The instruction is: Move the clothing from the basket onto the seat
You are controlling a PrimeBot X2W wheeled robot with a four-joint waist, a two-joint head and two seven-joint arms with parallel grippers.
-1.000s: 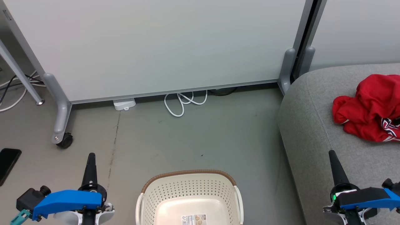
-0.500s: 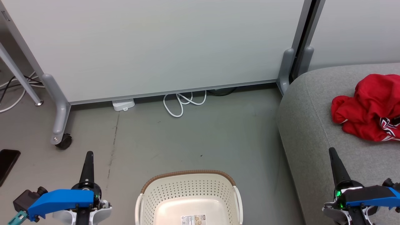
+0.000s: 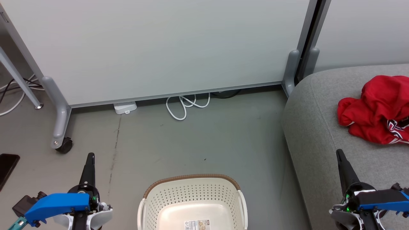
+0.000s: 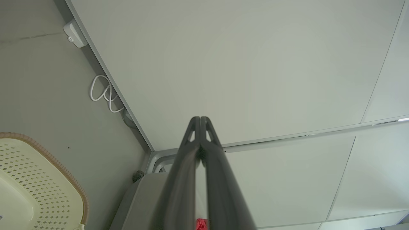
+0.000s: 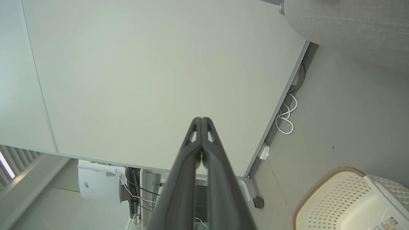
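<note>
The red clothing (image 3: pixel 378 110) lies crumpled on the grey seat (image 3: pixel 316 134) at the right, its printed patch at the frame's edge. The cream basket (image 3: pixel 192 201) with its brown rim sits on the floor at the bottom centre, with only a paper label on its base. My left gripper (image 3: pixel 90 156) is shut at the lower left, left of the basket. My right gripper (image 3: pixel 338 152) is shut above the seat's front part, below the clothing. The left wrist view shows the left gripper (image 4: pixel 200 118) closed on nothing beside the basket (image 4: pixel 38 179). In the right wrist view the right gripper (image 5: pixel 202 119) is likewise closed and holds nothing, with the basket (image 5: pixel 338 198) to its lower right.
A white partition panel (image 3: pixel 159 48) on grey wheeled feet (image 3: pixel 60 127) stands behind the floor area. A coiled white cable (image 3: pixel 187 105) and a small white box (image 3: pixel 125 107) lie at its base. A dark phone-like slab (image 3: pixel 6 166) lies on the floor at the far left.
Both grippers have moved up very slightly in the head view. The whole picture has shifted a little, so the camera moved. The clothing stays on the seat.
</note>
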